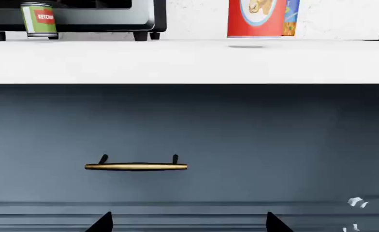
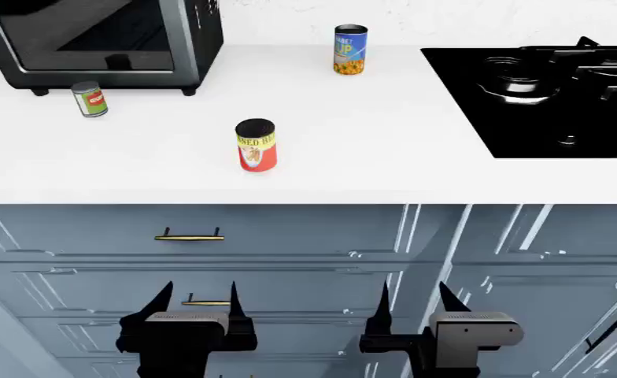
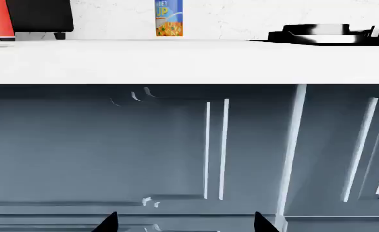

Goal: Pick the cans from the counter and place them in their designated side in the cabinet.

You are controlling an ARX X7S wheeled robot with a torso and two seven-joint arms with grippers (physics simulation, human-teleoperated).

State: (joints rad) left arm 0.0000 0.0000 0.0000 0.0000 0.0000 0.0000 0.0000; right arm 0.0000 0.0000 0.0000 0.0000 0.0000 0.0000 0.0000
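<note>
Cans stand upright on the white counter (image 2: 393,157), three of them, well apart from one another. Nearest the front edge is the red can (image 2: 256,145), with a dark top and a red-and-yellow label. Farther back and to the left, just in front of the black oven (image 2: 109,39), sits the small green can (image 2: 90,99). At the back, toward the wall and left of the black hob (image 2: 550,87), stands the blue can (image 2: 349,50).

Both grippers hang low in front of the blue-grey drawers, below the counter edge and clear of every can. In the head view the left gripper (image 2: 196,301) sits under the red can's side of the counter, just below a drawer with a brass handle (image 2: 189,236); its two dark fingers point up and stand apart, with nothing between them. The right gripper (image 2: 411,299) is beside it to the right, fingers likewise spread and empty.

The left wrist view looks level at the drawer front: the brass handle is straight ahead, with the green can at the oven's foot and the red can, the blue one just behind its edge, showing above the counter lip. The right wrist view shows the blue can on the counter and a sliver of the red can at the picture's edge.
</note>
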